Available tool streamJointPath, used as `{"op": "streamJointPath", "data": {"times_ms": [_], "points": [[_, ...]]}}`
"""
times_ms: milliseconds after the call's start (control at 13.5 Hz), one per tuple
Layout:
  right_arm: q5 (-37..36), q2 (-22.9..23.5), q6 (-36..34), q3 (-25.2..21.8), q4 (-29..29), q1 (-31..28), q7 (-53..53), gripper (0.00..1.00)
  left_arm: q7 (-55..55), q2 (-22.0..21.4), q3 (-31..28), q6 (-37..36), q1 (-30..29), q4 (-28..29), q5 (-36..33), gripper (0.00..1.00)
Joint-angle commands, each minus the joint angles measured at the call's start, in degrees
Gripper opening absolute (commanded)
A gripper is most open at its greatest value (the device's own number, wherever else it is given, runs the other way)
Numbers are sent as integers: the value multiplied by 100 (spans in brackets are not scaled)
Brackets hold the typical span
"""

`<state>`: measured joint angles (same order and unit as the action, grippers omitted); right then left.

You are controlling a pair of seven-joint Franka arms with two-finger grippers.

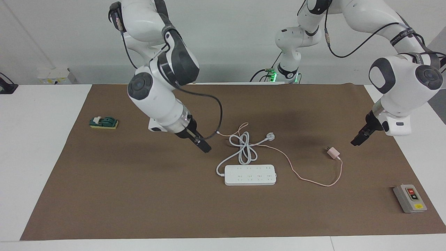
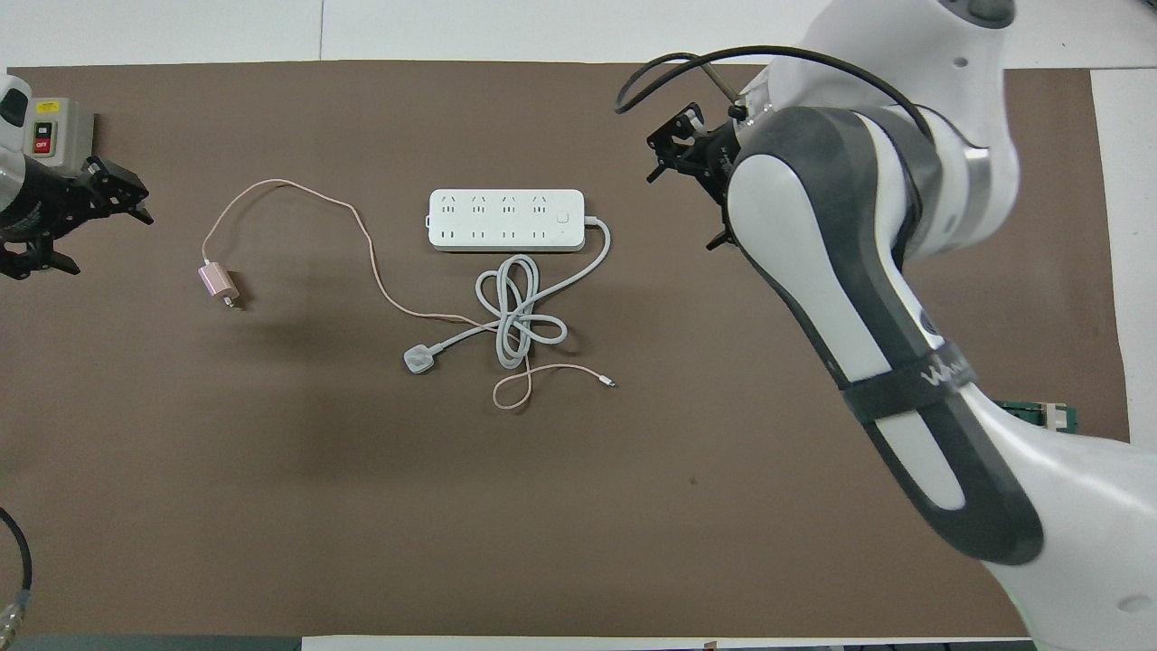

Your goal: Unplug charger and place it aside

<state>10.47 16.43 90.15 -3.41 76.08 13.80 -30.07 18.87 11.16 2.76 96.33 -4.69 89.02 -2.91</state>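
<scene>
Fingers: left gripper [image 2: 63, 221] spread, empty, over the table's [image 1: 139, 209] left-arm end; right gripper [image 2: 691, 167] spread, empty.
Charger [image 1: 333, 152]: unplugged, lying clear of the power strip [image 1: 250, 174].

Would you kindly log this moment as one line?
charger: unplugged, lying on mat apart from power strip | left gripper: open, raised near charger | right gripper: raised, holds nothing
</scene>
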Motion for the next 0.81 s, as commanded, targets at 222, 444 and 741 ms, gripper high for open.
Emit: {"op": "streamJointPath", "data": {"times_ms": [222, 444, 741], "points": [[-933, -1183, -189, 42, 688, -475, 3306, 100, -911, -921, 321, -659, 74, 300, 115, 100], [-933, -1633, -436, 112, 987, -763, 3314, 100, -999, -1019, 347, -827, 118, 466, 106, 100], [-1248, -2108, -358, 759, 1638, -1342, 3323, 100, -1790, -1170, 356, -475, 153, 741, 89, 100]]}}
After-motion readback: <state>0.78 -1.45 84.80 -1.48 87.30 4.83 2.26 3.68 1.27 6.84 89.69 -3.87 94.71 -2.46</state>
